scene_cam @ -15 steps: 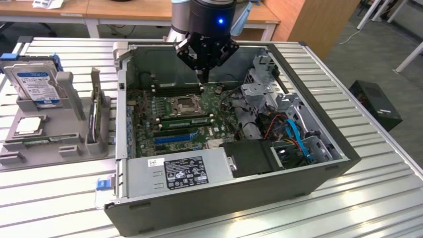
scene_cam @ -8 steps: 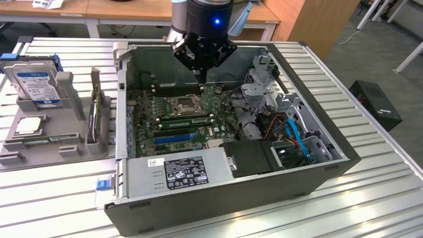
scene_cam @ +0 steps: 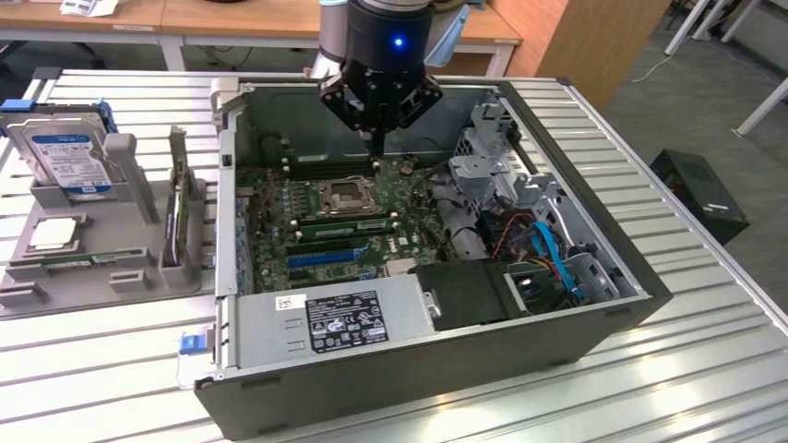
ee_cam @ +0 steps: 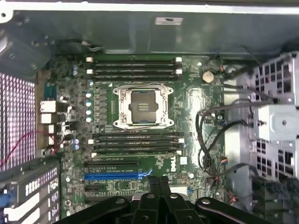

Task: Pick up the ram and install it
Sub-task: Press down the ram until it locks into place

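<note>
Gripper [scene_cam: 375,138] fingers are pinching together, apparently empty, hovering over the motherboard [ee_cam: 187,107]; aligning squarely above a memory slot [ee_cam: 135,138] matters.

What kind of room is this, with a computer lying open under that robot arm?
Probably a robotics lab or workshop bench for computer-assembly trials. An opened computer case lies on a slatted metal table, its motherboard exposed beneath the gripper. A grey holder beside it carries spare parts, including a hard drive.

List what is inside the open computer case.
Inside the computer case: the green motherboard with its processor socket, black memory slots, cables and a power supply. The gripper covers part of the board.
</note>
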Motion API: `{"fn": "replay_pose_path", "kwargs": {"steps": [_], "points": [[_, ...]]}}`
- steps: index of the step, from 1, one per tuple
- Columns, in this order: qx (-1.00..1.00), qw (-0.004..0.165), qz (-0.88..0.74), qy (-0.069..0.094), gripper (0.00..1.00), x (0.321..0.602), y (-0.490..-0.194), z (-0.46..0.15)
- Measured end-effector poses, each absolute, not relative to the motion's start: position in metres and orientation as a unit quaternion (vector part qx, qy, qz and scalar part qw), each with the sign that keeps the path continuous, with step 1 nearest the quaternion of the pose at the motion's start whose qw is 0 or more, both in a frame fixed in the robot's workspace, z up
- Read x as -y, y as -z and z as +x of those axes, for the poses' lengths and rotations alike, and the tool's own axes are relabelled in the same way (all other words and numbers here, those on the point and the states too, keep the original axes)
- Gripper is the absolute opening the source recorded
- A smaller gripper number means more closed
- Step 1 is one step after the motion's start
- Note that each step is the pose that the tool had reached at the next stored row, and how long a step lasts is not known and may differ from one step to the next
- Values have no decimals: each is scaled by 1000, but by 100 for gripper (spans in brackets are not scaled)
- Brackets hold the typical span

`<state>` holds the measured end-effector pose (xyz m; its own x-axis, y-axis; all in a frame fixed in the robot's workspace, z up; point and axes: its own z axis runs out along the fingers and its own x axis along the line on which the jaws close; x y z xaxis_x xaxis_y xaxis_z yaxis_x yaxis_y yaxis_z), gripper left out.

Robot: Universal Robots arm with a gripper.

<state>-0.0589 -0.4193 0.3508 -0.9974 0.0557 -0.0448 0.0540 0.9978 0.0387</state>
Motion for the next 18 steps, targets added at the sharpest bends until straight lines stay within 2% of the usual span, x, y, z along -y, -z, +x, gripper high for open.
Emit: {"fn": "replay_pose_path", "kwargs": {"steps": [9, 18], "points": [[-999, 23, 35, -19, 11, 419, -350, -59], [-999, 9, 35, -18, 11, 419, -350, -56]]}}
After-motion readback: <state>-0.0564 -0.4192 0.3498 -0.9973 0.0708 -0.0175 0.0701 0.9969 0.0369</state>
